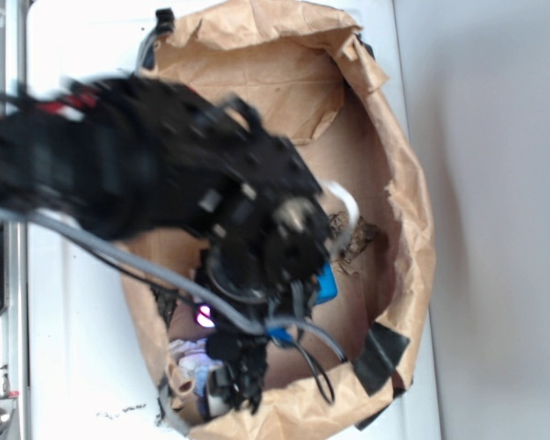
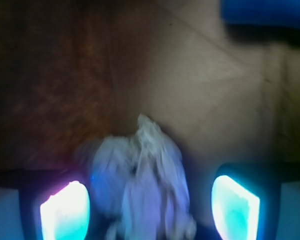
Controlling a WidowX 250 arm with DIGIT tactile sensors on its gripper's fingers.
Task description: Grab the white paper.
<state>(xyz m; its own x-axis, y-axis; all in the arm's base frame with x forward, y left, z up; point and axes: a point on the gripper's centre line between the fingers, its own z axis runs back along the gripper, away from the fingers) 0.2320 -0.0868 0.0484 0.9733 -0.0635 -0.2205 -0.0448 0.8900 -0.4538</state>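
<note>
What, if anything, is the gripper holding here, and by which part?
Nothing yet. The crumpled off-white paper wad sits between the open gripper's two glowing fingers, with a gap showing on each side, inside the big brown paper bag.

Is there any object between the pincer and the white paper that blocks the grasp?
Nothing visible does. In the wrist view the white paper sits directly between the two glowing fingertips of the open pincer, on the floor of the brown paper bag, with open gaps on both sides.
</note>
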